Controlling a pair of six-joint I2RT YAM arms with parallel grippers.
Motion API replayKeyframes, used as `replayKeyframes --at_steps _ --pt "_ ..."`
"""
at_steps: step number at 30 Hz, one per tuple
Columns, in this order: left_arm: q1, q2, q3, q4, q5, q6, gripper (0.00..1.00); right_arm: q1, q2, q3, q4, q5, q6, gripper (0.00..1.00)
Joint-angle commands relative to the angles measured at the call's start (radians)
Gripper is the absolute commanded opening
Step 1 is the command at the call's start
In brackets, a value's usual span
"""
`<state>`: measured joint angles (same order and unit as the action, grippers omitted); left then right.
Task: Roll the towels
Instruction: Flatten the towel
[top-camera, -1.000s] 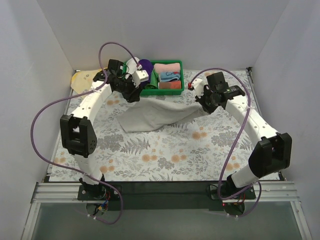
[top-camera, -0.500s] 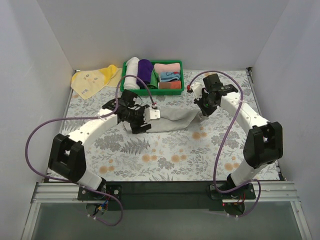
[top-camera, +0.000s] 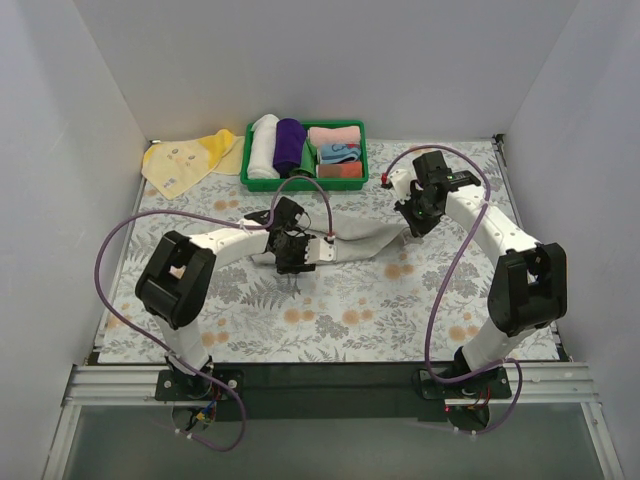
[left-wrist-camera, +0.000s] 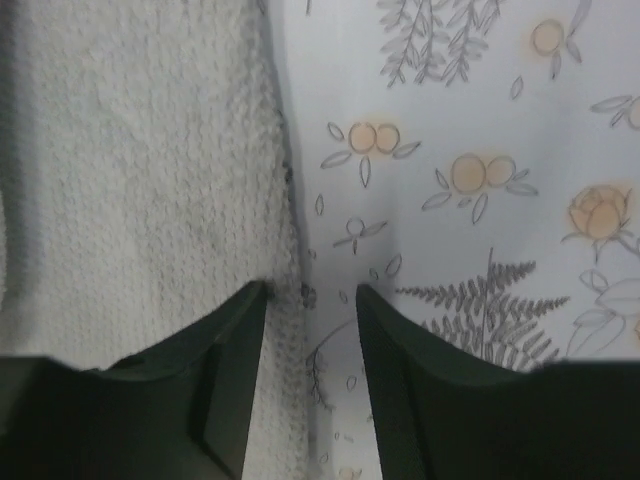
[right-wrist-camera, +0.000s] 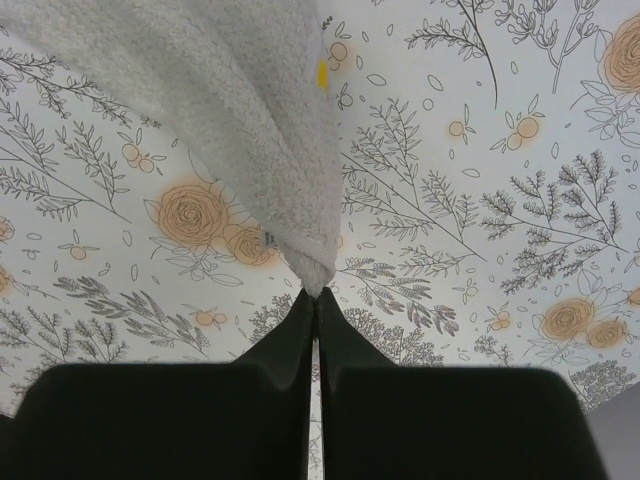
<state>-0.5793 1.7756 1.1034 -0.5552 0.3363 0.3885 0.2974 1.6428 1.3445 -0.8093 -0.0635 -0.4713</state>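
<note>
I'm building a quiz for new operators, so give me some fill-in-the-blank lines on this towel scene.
The right gripper has its fingers ___ on a corner of the grey towel. The left gripper has its fingers ___, astride that towel's edge. In the top view, the yellow towel lies ___ of the green basket.
Missing: shut; open; left.

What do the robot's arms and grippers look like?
The left arm and right arm are white tubes with chunky black joint housings; a purple cable loops along each. The left gripper and right gripper have dark, wedge-shaped fingers.
</note>
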Motion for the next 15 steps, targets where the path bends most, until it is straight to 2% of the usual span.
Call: replayKeyframes --at_steps 1,3,5,7,12,15 --pt "-0.005 0.021 -0.014 0.044 -0.045 0.036 0.36 -0.006 0.000 -0.004 -0.010 -0.022 0.000 0.01" --pt "-0.005 0.024 -0.017 0.040 -0.056 0.039 0.25 -0.007 -0.003 -0.010 -0.011 -0.027 0.002 0.01" --pt "-0.007 0.012 -0.010 0.008 -0.040 0.043 0.10 -0.009 -0.009 -0.013 -0.016 -0.032 0.002 0.01" --pt "-0.010 -0.045 -0.002 -0.078 0.015 0.041 0.00 -0.011 -0.027 -0.022 -0.022 -0.033 -0.001 0.01" --pt "-0.019 -0.235 0.036 -0.357 0.182 0.058 0.00 -0.017 -0.098 -0.065 -0.067 -0.038 -0.041 0.01" --pt "-0.019 -0.329 0.047 -0.451 0.242 0.064 0.00 -0.018 -0.158 -0.117 -0.083 -0.038 -0.088 0.01"
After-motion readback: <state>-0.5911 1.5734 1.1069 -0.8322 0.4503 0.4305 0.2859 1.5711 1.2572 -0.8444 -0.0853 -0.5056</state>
